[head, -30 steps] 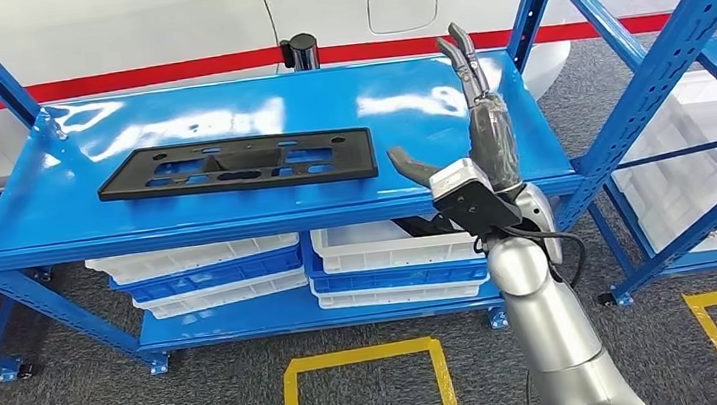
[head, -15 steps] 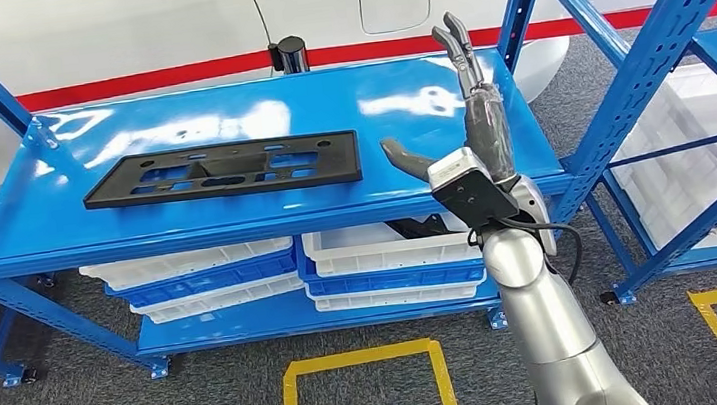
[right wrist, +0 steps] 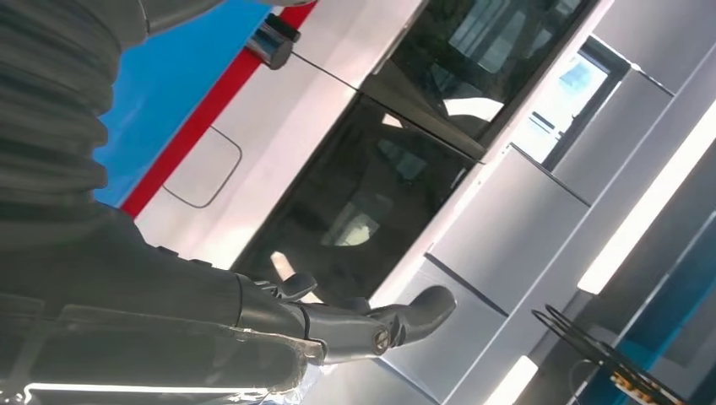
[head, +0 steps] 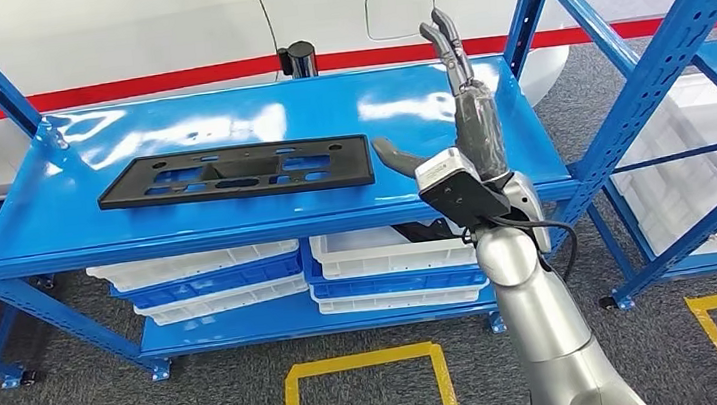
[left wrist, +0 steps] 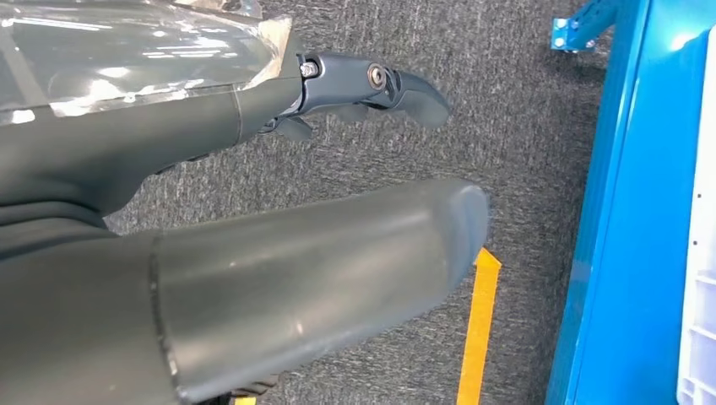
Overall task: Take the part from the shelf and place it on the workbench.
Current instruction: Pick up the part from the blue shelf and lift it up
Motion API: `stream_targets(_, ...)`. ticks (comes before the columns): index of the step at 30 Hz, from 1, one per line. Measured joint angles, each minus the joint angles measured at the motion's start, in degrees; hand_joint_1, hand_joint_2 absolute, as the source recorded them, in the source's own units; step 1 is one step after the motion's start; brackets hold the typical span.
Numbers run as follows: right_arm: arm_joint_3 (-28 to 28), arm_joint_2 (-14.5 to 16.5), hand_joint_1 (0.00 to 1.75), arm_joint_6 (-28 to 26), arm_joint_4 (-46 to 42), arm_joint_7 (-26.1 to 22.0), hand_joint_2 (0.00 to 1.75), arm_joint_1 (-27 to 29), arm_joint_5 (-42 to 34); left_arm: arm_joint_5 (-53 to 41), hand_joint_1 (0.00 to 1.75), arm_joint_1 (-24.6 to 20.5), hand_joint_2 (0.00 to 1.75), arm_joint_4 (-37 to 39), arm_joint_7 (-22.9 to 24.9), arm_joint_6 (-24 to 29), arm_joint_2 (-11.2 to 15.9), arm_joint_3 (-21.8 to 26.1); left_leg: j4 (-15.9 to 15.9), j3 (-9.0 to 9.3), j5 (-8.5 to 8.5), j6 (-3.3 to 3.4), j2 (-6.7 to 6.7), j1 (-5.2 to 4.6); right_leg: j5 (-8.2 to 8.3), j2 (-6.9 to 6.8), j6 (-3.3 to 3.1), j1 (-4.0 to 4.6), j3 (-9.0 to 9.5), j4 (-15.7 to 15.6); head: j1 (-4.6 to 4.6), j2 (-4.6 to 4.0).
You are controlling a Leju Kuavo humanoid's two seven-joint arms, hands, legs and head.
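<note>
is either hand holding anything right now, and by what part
Nothing is held. The right hand is raised with fingers apart, beside the black part lying flat on the blue shelf. The left hand hangs over the floor holding nothing.

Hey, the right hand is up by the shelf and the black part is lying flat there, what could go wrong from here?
The black part lies flat on the glossy blue shelf, so the open right hand may push it along instead of getting fingers under it. The part is long, and a grip near its end might let it tip. The blue upright stands close beside the raised fingers, so a swing could knock it.
</note>
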Motion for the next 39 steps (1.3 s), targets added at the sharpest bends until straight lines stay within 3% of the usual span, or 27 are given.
stream_targets(1,0.0,0.0,0.00,0.0,0.2,0.0,1.75,0.0,0.0,0.0,0.00,0.1,0.00,0.0,0.0,0.0,0.0,0.1,0.1,-0.02,-0.10,-0.16,-0.02,0.12,-0.04,-0.01,0.46,-0.17,-0.65,1.0,0.01,0.00)
stream_targets(2,0.1,-0.1,0.00,0.0,0.3,0.0,1.75,0.0,0.0,0.0,0.00,0.2,0.00,0.0,0.0,0.0,0.0,0.2,0.3,-0.03,-0.26,-0.42,-0.06,0.31,0.87,-0.02,1.17,-0.40,-0.01,-0.4,0.01,0.00)
stream_targets(4,0.2,-0.1,0.00,0.0,0.6,0.0,1.75,-0.1,0.0,0.1,0.00,0.3,0.00,0.0,-0.1,0.0,-0.1,0.4,1.3,-0.18,-1.01,-1.40,-0.16,0.67,3.74,-0.02,2.72,-0.96,3.83,-7.9,-0.01,0.00)
stream_targets(5,0.2,-0.1,0.00,0.0,0.7,0.0,1.75,-0.1,0.0,0.1,0.00,0.3,0.00,0.0,-0.1,0.1,-0.1,0.5,2.0,-0.37,-1.52,-1.99,-0.23,0.76,4.72,0.12,2.92,-1.12,5.58,-11.1,-0.01,0.00)
stream_targets(7,0.3,0.0,0.00,0.0,0.9,0.0,1.75,-0.2,0.0,0.1,0.00,0.3,0.00,0.0,-0.2,0.2,0.0,0.7,3.0,-0.74,-2.20,-2.81,-0.29,0.72,5.02,0.41,2.08,-1.00,6.89,-13.2,-0.09,0.00)
stream_targets(11,0.3,0.0,0.00,0.1,1.1,0.0,1.75,-0.3,0.0,0.0,0.00,0.3,0.00,0.0,-0.3,0.3,0.0,0.7,4.9,-1.52,-3.55,-3.49,0.09,1.14,4.82,0.51,0.09,-1.07,7.06,-12.9,-0.19,0.00)
stream_targets(14,0.2,0.0,0.00,0.1,1.1,0.0,1.75,-0.3,0.0,0.0,0.00,0.4,0.00,0.0,-0.3,0.3,-0.1,0.8,15.0,-6.71,-8.00,-4.04,0.71,1.25,4.51,0.37,-0.63,-1.02,7.40,-12.9,-0.20,0.00)
stream_targets(15,0.2,0.0,0.00,0.1,1.2,0.0,1.75,-0.3,0.0,0.0,0.00,0.4,0.00,0.0,-0.3,0.3,-0.1,0.8,18.2,-8.63,-8.86,-4.08,0.79,1.25,4.41,0.33,-0.76,-0.94,7.48,-12.9,-0.21,0.00)
stream_targets(16,0.2,0.0,0.00,0.1,1.3,0.0,1.75,-0.3,0.0,0.0,0.00,0.5,0.00,0.0,-0.3,0.3,-0.1,0.8,19.6,-9.76,-8.69,-4.03,0.81,1.25,4.32,0.32,-0.87,-0.88,7.58,-12.9,-0.20,0.00)
stream_targets(17,0.2,0.0,0.00,0.1,1.3,0.0,1.75,-0.3,0.0,-0.1,0.00,0.5,0.00,0.0,-0.3,0.3,-0.1,0.8,18.8,-9.73,-7.37,-3.87,0.82,1.25,4.22,0.33,-0.97,-0.84,7.74,-12.9,-0.21,0.00)
stream_targets(18,0.2,0.0,0.00,0.1,1.4,0.0,1.75,-0.3,0.0,-0.1,0.00,0.5,0.00,0.0,-0.4,0.3,-0.1,0.9,15.8,-8.60,-5.23,-3.63,0.84,1.25,4.08,0.34,-1.01,-0.83,7.98,-12.9,-0.22,0.00)
stream_targets(20,0.2,0.1,0.00,0.1,1.4,0.0,1.75,-0.3,0.0,-0.1,0.00,0.5,0.00,0.0,-0.4,0.3,-0.1,1.0,8.0,-5.04,-1.51,-3.17,0.98,1.11,3.73,0.37,-0.83,-0.66,8.41,-12.9,-0.20,0.00)
stream_targets(22,0.2,0.1,0.00,0.0,1.4,0.0,1.75,-0.3,0.0,-0.1,0.00,0.4,0.00,0.0,-0.5,0.3,-0.1,1.2,4.3,-3.25,-0.76,-2.93,1.03,0.73,3.43,0.38,-0.29,-0.45,8.53,-13.1,-0.16,0.00)
stream_targets(26,0.3,0.0,0.00,0.0,1.3,0.0,1.75,-0.4,0.2,-0.1,0.00,0.4,0.00,0.0,-0.6,0.3,-0.1,1.4,3.3,-2.57,-0.84,-1.81,0.87,0.41,2.68,0.27,0.90,-0.55,8.31,-12.5,-0.12,0.00)
stream_targets(27,0.3,0.0,0.00,0.0,1.3,0.0,1.75,-0.4,0.2,-0.2,0.00,0.4,0.00,0.0,-0.6,0.3,-0.1,1.5,2.9,-2.25,-0.73,-1.42,0.88,0.50,1.73,0.24,0.80,-0.49,7.28,-10.4,-0.09,0.00)
stream_targets(30,0.3,-0.3,0.00,0.0,1.2,0.1,1.75,0.0,0.2,-0.3,0.00,0.3,0.00,0.0,-0.6,0.3,-0.2,1.6,2.8,-1.91,-0.91,-0.71,0.79,0.30,-1.96,0.22,0.18,-0.20,1.20,0.5,-0.07,0.00)
stream_targets(31,0.3,-0.4,0.00,0.0,1.2,0.1,1.75,0.2,0.2,-0.3,0.00,0.4,0.00,0.0,-0.6,0.2,-0.2,1.6,2.8,-1.83,-1.02,-0.58,0.71,0.15,-2.17,0.22,0.30,-0.12,-0.19,2.5,-0.07,0.00)
stream_targets(32,0.3,-0.5,0.00,0.0,1.2,0.2,1.75,0.3,0.2,-0.4,0.00,0.4,0.00,0.0,-0.6,0.2,-0.3,1.6,2.8,-1.71,-1.13,-0.52,0.60,0.04,-1.44,0.22,0.60,-0.04,-0.47,2.2,-0.07,0.00)
stream_targets(33,0.3,-0.5,0.00,0.0,1.2,0.2,1.75,0.3,0.2,-0.4,0.00,0.5,0.00,0.0,-0.6,0.2,-0.3,1.7,2.8,-1.49,-1.27,-0.52,0.47,-0.07,0.10,0.22,0.98,0.05,0.43,-0.5,-0.07,0.00)
stream_targets(35,0.3,-0.7,0.00,0.0,1.2,0.2,1.75,0.3,0.2,-0.4,0.00,0.5,0.00,0.0,-0.6,0.2,-0.3,1.7,3.0,-1.09,-1.70,-0.75,0.27,-0.36,3.77,0.24,1.27,0.33,4.09,-8.7,-0.07,0.00)
stream_targets(37,0.2,-0.7,0.00,0.0,1.2,0.2,1.75,0.3,0.2,-0.5,0.00,0.4,0.00,0.0,-0.6,0.2,-0.4,1.7,3.2,-0.94,-2.13,-1.13,0.12,-0.67,5.56,0.30,0.60,0.60,6.36,-13.3,-0.12,0.00)
stream_targets(39,0.2,-0.8,0.00,0.0,1.2,0.2,1.75,0.3,0.2,-0.6,0.00,0.5,0.00,0.0,-0.7,0.2,-0.4,1.7,3.2,-0.93,-2.37,-1.52,0.05,-0.73,5.72,0.33,-0.21,0.58,6.61,-13.8,-0.15,0.00)
